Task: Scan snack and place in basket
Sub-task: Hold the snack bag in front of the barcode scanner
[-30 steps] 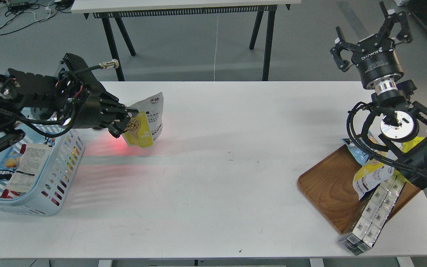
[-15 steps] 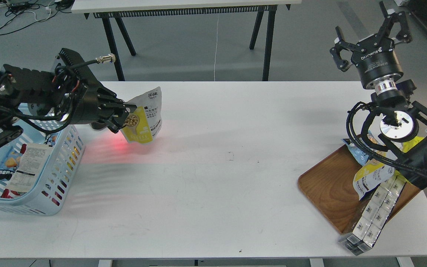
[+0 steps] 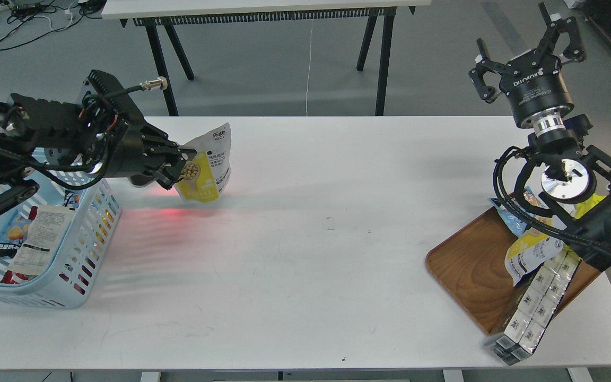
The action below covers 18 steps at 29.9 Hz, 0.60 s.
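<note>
My left gripper is shut on the snack, a yellow-and-white foil pouch with a picture of beige balls. It holds the pouch tilted, a little above the white table, just right of the basket. The light-blue slotted basket stands at the table's left edge and holds several packets. A red glow lies on the table below the pouch. My right gripper is open and empty, raised high at the far right above the table's back edge.
A brown wooden tray sits at the front right with a light-blue packet, a yellow packet and a long pack of white boxes. A black-legged table stands behind.
My left gripper has held the snack almost still. The red glow on the table has shifted and faded. My right gripper has barely moved.
</note>
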Motion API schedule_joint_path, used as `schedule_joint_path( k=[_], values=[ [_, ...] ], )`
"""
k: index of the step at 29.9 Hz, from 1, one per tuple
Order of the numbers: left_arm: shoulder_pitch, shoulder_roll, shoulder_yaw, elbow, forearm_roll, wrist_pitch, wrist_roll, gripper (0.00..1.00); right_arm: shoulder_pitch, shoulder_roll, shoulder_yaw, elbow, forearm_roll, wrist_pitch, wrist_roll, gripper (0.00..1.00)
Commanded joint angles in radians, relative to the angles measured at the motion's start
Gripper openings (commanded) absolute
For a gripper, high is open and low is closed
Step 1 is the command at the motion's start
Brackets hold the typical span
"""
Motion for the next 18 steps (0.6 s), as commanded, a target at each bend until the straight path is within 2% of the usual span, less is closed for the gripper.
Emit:
schedule_joint_path(
  k=[1, 9, 18],
  values=[
    [0.0, 0.001, 0.0, 0.0, 0.0, 0.0, -0.001, 0.0, 0.001, 0.0, 0.0, 0.001, 0.0, 0.0, 0.0, 1.0],
    [-0.004, 0.025, -0.003, -0.024, -0.003, 0.0, -0.01, 0.0, 0.001, -0.009, 0.003, 0.001, 0.0, 0.0, 0.0, 1.0],
    [-0.008, 0.194, -0.035, -0.132, -0.216, 0.0, -0.01, 0.0, 0.001, -0.004, 0.003, 0.001, 0.0, 0.0, 0.0, 1.0]
  ],
)
